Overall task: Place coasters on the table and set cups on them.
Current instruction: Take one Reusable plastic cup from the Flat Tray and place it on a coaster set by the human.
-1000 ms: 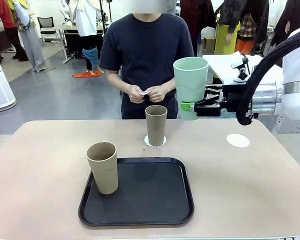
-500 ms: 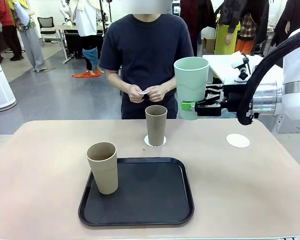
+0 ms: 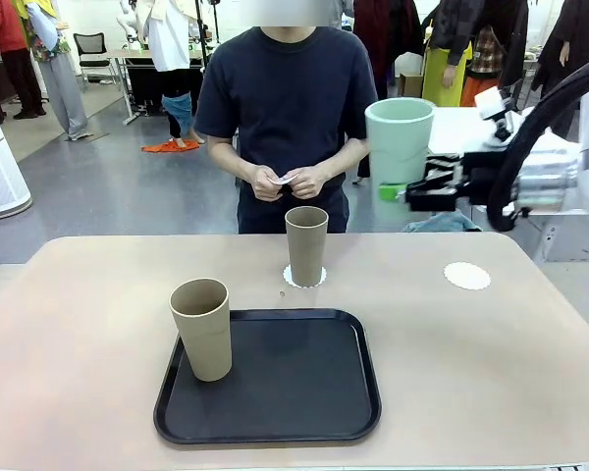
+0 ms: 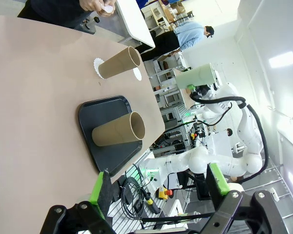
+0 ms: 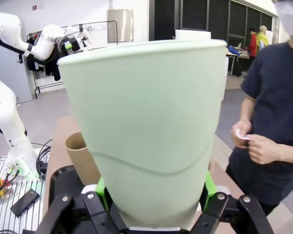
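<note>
My right gripper (image 3: 398, 188) is clamped low on the mint cup (image 3: 400, 137). It holds the cup upright in the air high above the table, at about 1 o'clock from the tray (image 3: 294, 392). I judge the low grip leaves the rim free and lets the base settle flat. The bare coaster (image 3: 466, 276), at the tray's 2 o'clock, looks like the cup's target: a thin white disc with a scalloped, lacy edge. At the tray's 12 o'clock a tan cup (image 3: 306, 243) already stands on the covered coaster (image 3: 293, 280), whose edge peeks round the base. The other tan cup (image 3: 202, 329) waits on the black, round-cornered tray at its 9 o'clock side. All three cups are matte, tapered and handleless. My left gripper (image 4: 158, 187) hangs empty, jaws wide apart. The person's hands (image 3: 293, 182) pinch something small and white; I cannot tell what.
</note>
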{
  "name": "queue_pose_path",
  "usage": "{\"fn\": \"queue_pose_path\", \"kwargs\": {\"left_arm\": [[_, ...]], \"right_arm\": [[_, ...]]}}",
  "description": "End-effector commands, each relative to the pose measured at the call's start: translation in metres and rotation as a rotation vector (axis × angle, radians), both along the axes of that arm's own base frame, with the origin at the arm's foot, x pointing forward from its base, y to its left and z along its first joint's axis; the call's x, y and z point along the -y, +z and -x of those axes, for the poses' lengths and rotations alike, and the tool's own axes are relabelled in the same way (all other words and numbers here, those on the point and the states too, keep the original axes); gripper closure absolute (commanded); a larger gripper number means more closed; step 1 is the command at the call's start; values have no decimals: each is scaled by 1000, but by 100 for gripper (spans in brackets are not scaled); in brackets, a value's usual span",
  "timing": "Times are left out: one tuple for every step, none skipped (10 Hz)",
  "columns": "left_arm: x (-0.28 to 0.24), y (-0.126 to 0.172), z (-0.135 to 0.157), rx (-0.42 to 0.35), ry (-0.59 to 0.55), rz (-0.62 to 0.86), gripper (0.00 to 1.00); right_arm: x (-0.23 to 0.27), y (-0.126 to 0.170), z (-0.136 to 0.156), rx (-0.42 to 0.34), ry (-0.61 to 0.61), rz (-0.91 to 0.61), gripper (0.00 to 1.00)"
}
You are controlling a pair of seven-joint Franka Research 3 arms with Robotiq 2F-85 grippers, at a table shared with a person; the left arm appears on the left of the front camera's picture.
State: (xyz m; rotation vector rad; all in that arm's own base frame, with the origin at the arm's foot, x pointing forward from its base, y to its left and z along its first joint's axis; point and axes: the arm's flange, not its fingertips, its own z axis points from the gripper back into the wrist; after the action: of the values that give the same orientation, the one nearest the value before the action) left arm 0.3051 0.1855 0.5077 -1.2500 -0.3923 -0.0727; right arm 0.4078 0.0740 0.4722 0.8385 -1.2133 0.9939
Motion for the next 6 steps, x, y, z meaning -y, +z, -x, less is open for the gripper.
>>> {"fn": "queue_pose_path", "kwargs": {"left_arm": [[-1, 2, 1, 9, 1, 13, 0], [-1, 2, 1, 9, 1, 13, 0], [-1, 2, 1, 9, 1, 13, 0], [-1, 2, 1, 9, 1, 13, 0], [-1, 2, 1, 9, 1, 13, 0], [-1, 2, 1, 9, 1, 13, 0]], "right_arm": [[48, 13, -37, -95, 58, -42, 18], [74, 11, -50, -153, 68, -20, 18], [100, 8, -63, -189, 87, -15, 18], [126, 3, -70, -235, 91, -40, 18], [151, -5, -76, -267, 58, -54, 18], [167, -10, -81, -263, 40, -69, 18]]}}
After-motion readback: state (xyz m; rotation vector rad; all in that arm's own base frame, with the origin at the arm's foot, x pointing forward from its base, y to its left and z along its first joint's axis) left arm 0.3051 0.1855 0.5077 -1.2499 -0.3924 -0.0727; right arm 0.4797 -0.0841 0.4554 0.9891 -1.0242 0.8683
